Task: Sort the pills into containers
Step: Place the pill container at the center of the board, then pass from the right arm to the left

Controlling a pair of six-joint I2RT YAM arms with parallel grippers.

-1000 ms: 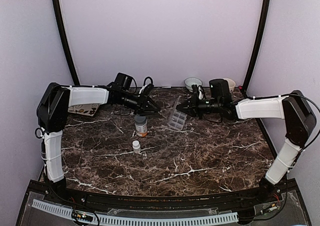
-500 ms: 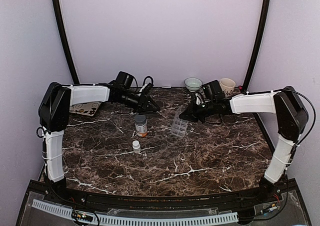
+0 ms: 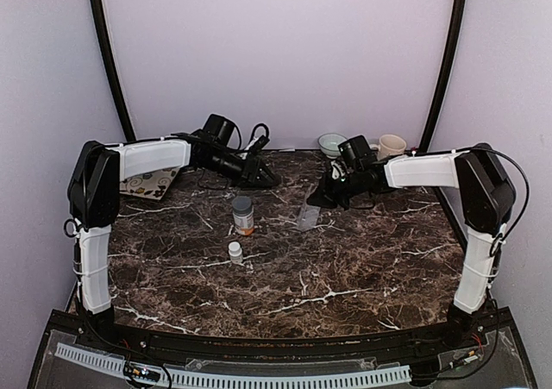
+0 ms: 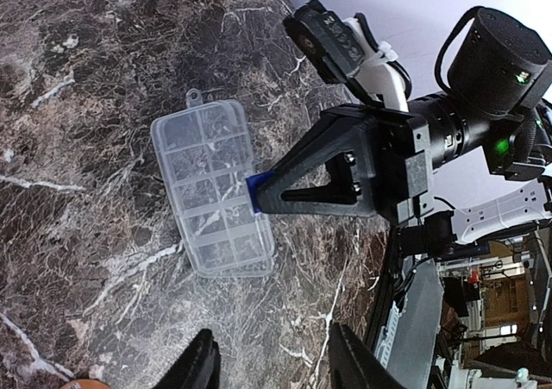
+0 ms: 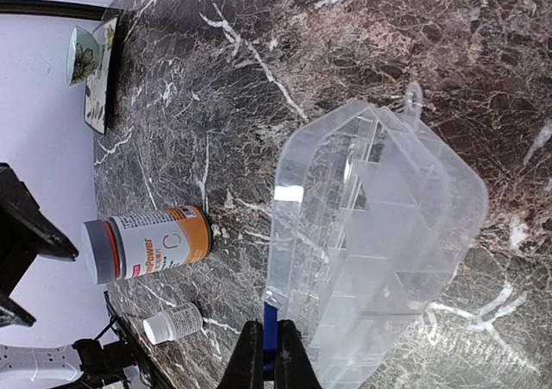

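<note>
The clear organiser box [image 3: 308,216] lies on the marble right of centre, its containers empty; no pills show in any view. In the right wrist view its lid [image 5: 379,234] stands partly raised. My right gripper [image 5: 269,333] is shut, and its blue tip touches the middle of the box's long edge. The left wrist view shows that same black gripper [image 4: 259,186] against the box's long edge [image 4: 211,186]. My left gripper [image 4: 274,363] hovers open over bare marble short of the box, with nothing between its fingers. It hangs at the back of the table [image 3: 263,178].
An amber bottle [image 3: 243,214] with a grey cap stands left of the box, and a tiny white bottle [image 3: 235,251] stands nearer me. A bowl [image 3: 332,143] and a cup [image 3: 392,145] sit at the back right. A patterned tray [image 3: 142,185] lies at the far left.
The box's lid has come down from upright to partly raised, the right gripper moving down with it. The left gripper has barely moved.
</note>
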